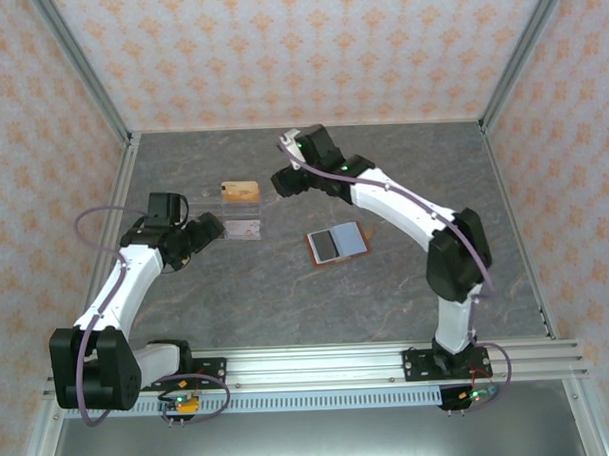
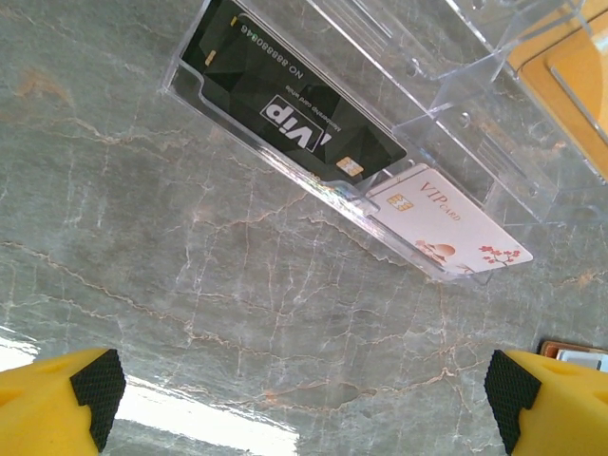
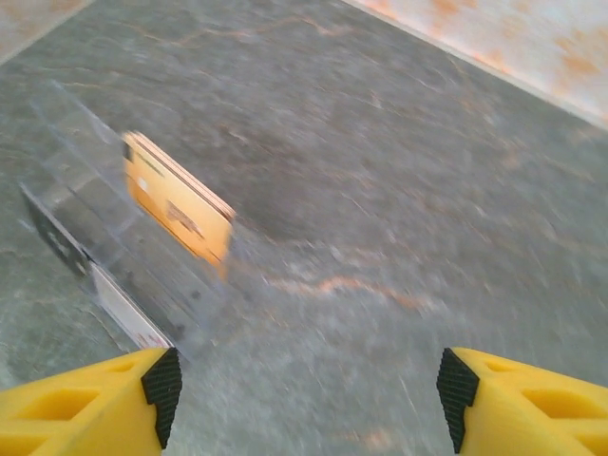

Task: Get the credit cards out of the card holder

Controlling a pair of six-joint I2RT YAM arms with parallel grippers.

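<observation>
The card holder [image 1: 336, 243], a red-brown wallet, lies open on the table right of centre, its blue-grey inside facing up; one corner [image 2: 575, 353] of it also shows in the left wrist view. Three credit cards rest in a clear acrylic stand [image 1: 242, 212]: an orange-gold card [image 1: 240, 190] [image 3: 180, 209] upright at the back, with a black card [image 2: 285, 104] and a pale card [image 2: 446, 228] in the front slot. My left gripper [image 1: 215, 229] [image 2: 304, 399] is open just left of the stand. My right gripper [image 1: 279, 183] [image 3: 309, 385] is open right of the orange-gold card, nothing between its fingers.
The stand's clear tiers [image 2: 456, 57] rise between the two grippers. Patterned walls with metal posts [image 1: 79, 66] close in the grey marble table [image 1: 287, 299] on three sides. The right wrist view is blurred.
</observation>
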